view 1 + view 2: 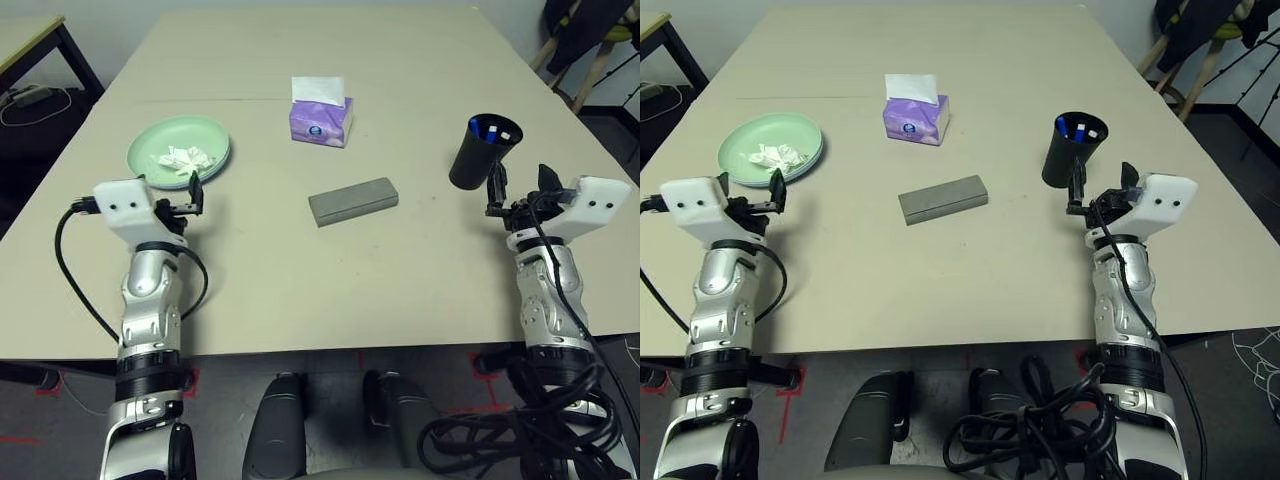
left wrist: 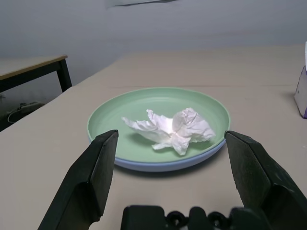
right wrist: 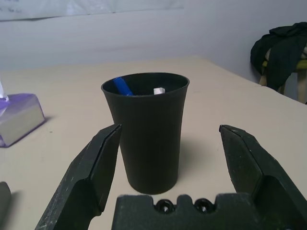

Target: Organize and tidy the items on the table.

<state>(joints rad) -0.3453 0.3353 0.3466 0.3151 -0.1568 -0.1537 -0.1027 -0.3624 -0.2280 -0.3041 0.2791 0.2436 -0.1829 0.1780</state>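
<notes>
Fingers: both pairs stand wide open and hold nothing.
Head view, left side: left gripper point(image 1: 192, 196) sits low at the near edge of the plates point(image 1: 179, 150). A mint green plate lies on a pale blue one, and the crumpled tissue point(image 1: 184, 158) rests in the top plate.
Head view, middle: grey glasses case point(image 1: 353, 201) lies flat and shut on the counter point(image 1: 400, 270). The purple tissue box point(image 1: 320, 118) stands behind it, apart from it.
Head view, right side: right gripper point(image 1: 1101, 188) sits just in front of the black cup point(image 1: 1073, 149). The blue-capped pen point(image 1: 1072, 131) stands inside the cup.
Left wrist view: plates show between the open fingers point(image 2: 85, 183), a little way ahead, not touched. The tissue looks light and loose.
Right wrist view: cup stands upright between the open fingers point(image 3: 87, 179), not touched.
How to do it well: everything looks put away, so the job seems about done. I think the best thing is to keep both pairs of fingers open and low, and not bump the tall cup or nudge the plates.
</notes>
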